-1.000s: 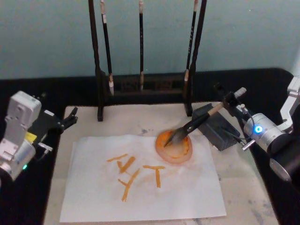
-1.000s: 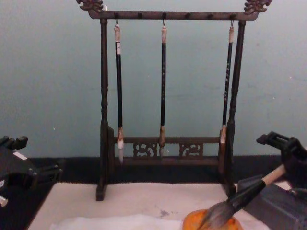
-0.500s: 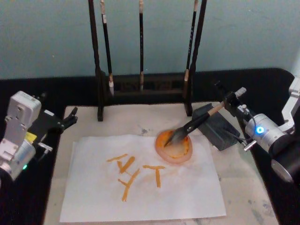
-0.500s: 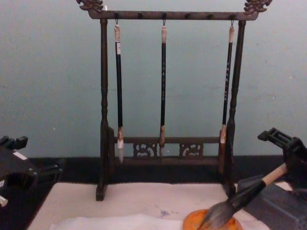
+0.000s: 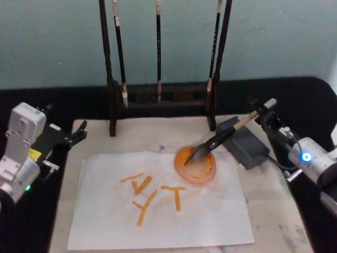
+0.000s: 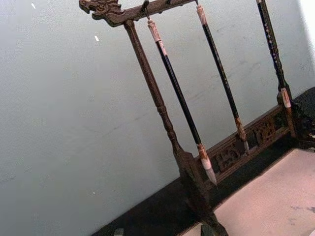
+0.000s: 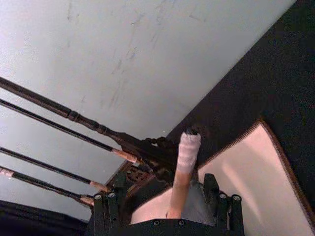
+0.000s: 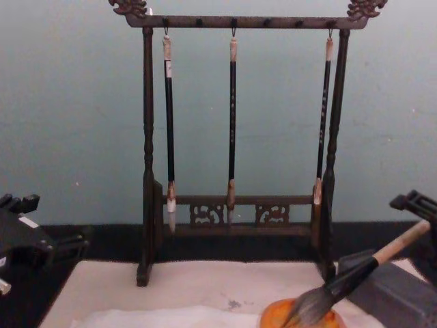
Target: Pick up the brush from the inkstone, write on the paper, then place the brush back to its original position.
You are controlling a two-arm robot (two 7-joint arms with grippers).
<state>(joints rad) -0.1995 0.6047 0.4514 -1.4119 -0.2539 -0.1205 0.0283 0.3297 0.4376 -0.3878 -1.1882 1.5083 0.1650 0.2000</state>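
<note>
The brush (image 5: 221, 138) lies slanted, its dark tuft (image 8: 311, 305) in the orange dish (image 5: 196, 168) and its tan handle (image 8: 399, 242) across the dark grey inkstone block (image 5: 246, 146). My right gripper (image 5: 267, 115) is at the handle's taped end, open; in the right wrist view the handle (image 7: 181, 182) stands free between the spread fingers (image 7: 101, 209). The white paper (image 5: 158, 216) carries orange strokes (image 5: 145, 192). My left gripper (image 5: 79, 133) is parked at the left table edge, open and holding nothing.
A dark wooden brush stand (image 8: 235, 22) at the back holds three thin black-handled brushes (image 8: 232, 123). The paper lies on a beige felt mat (image 5: 276, 226) on a black table. The right arm's body (image 5: 310, 161) hangs over the mat's right edge.
My right gripper has drawn back to the right along the handle toward its end. The brush has stayed where it lies. The left arm has not moved.
</note>
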